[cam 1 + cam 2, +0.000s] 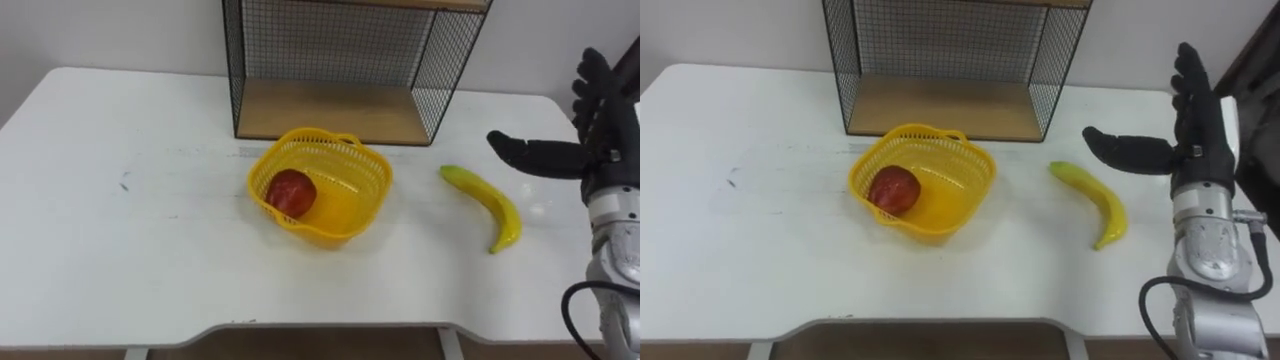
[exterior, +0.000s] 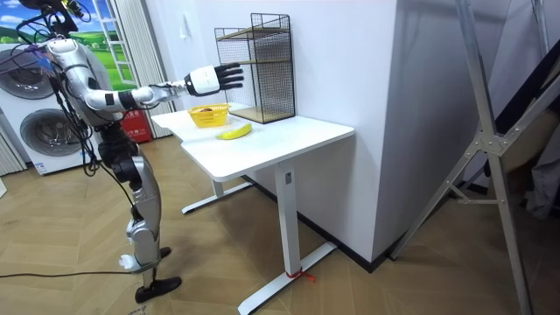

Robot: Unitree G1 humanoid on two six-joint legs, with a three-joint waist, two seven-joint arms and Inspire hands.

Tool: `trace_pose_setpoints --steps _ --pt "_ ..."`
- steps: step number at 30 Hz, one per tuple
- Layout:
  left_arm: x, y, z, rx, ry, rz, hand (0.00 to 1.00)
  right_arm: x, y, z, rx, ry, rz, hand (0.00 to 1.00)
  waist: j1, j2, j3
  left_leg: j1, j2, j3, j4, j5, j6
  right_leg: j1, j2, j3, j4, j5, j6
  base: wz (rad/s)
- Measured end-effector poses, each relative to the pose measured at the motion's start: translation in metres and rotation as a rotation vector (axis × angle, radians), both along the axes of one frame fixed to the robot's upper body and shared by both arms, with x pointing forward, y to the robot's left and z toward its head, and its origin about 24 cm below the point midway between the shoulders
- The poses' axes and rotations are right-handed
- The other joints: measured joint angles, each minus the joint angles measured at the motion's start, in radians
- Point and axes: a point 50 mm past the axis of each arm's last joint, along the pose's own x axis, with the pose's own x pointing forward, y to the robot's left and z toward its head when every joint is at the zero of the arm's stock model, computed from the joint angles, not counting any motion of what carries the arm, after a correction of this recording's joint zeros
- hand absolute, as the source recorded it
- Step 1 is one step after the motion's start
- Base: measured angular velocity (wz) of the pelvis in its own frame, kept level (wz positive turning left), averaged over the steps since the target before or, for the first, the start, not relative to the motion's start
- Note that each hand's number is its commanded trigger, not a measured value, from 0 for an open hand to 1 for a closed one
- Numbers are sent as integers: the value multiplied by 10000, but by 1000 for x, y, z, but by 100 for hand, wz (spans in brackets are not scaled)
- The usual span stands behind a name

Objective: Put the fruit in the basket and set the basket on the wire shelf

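Note:
A yellow plastic basket (image 1: pixel 325 205) sits mid-table with a red apple (image 1: pixel 291 191) inside it. Right of the basket a yellow banana (image 1: pixel 487 203) lies on the white table (image 1: pixel 120 230). My right hand (image 1: pixel 588 130) hovers open above the table's right side, just right of the banana and not touching it, fingers straight and thumb pointing left. In the room view that same hand (image 2: pixel 212 79) is stretched out over the basket (image 2: pixel 208 115) and banana (image 2: pixel 234 131). Behind the basket stands the black wire shelf (image 1: pixel 340 70) with a wooden floor.
The wire shelf's open front faces the basket, and its wooden bottom board (image 1: pixel 330 110) is bare. In the room view washing machines (image 2: pixel 39 122) stand behind the robot and a metal frame (image 2: pixel 490 140) stands at the room view's right.

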Motion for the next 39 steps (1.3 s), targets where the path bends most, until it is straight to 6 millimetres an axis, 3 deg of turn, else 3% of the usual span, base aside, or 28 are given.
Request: trace_pose_setpoints --steps 6,14,21,28,39 --pt "2 0 0 -11 -34 -18 0 -5 -10 -16 161 731 -415 0 39 -40 119 -40 1 0 -5 -1 0 -41 9 0 0 1 -1 0" --pt "4 -1 0 6 -26 17 0 -1 -13 -28 8 1541 -86 0 142 -77 94 -143 2 0 0 0 0 -171 8 -5 -15 1 -1 0" --pt "11 1 1 77 -182 41 0 -1 -27 -41 59 2685 -54 0 364 -254 58 -118 2 -101 -34 0 -1 -157 4 -135 -34 1 -1 3" --pt "8 5 2 221 -84 381 0 3 -29 -50 396 3284 -56 0 472 -344 113 -20 4 -91 -113 5 -8 -83 4 -170 -36 0 -1 0" --pt "3 5 1 240 147 465 0 4 -29 -64 495 4222 205 0 644 -261 123 -177 -5 -172 -27 5 -8 -138 0 -279 -36 1 -1 2"
